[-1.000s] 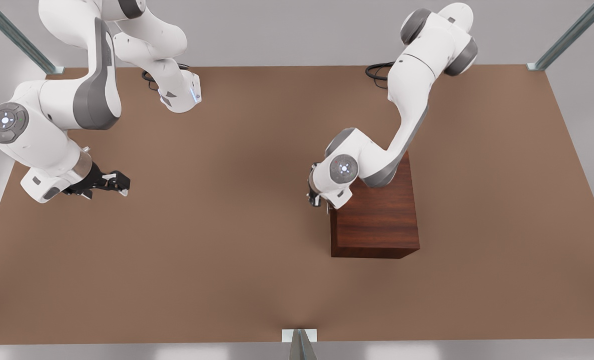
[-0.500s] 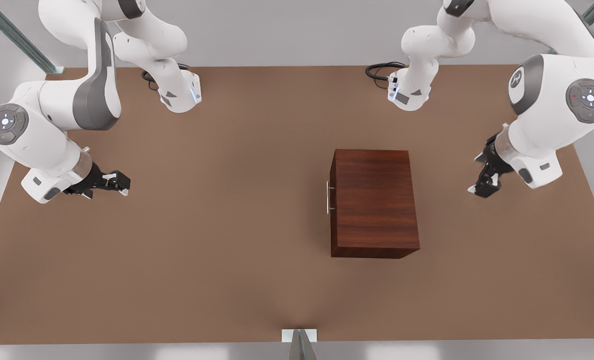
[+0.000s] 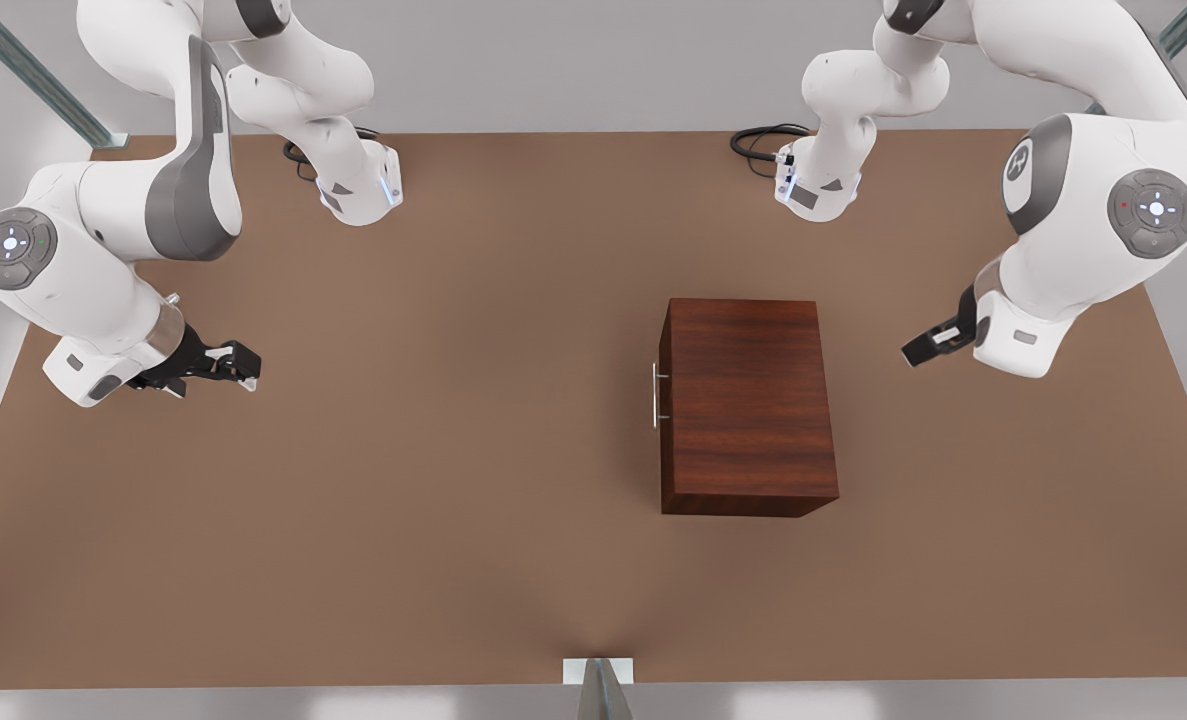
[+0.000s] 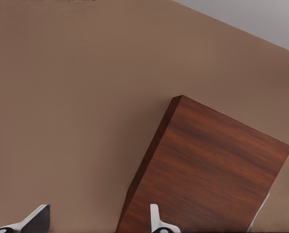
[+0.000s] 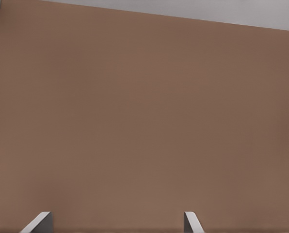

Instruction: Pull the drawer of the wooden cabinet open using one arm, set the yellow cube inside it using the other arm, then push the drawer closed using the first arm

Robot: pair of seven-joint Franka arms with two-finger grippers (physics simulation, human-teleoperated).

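Wooden cabinet [image 3: 748, 405] stood on the table [image 3: 453, 520], drawer [image 3: 662, 400] flush shut. Left gripper [image 3: 921, 349] hovered beside the cabinet, opposite its handle [image 3: 657, 394], fingers parted, empty. Right gripper [image 3: 238, 368] hung well off on the handle side, parted, empty.

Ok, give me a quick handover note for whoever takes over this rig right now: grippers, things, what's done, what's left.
Left gripper: open, empty, hovering at the front view's right, beside the wooden cabinet.
Right gripper: open, empty, waiting over the table at the front view's left.
Cabinet: on the table, drawer shut, its silver handle facing the front view's left.
Yellow cube: neither gripper holds it; whether it is inside the shut drawer cannot be told.
Done or left: judged from the shut drawer and empty grippers, either all steps are finished or none is begun; check the drawer first.
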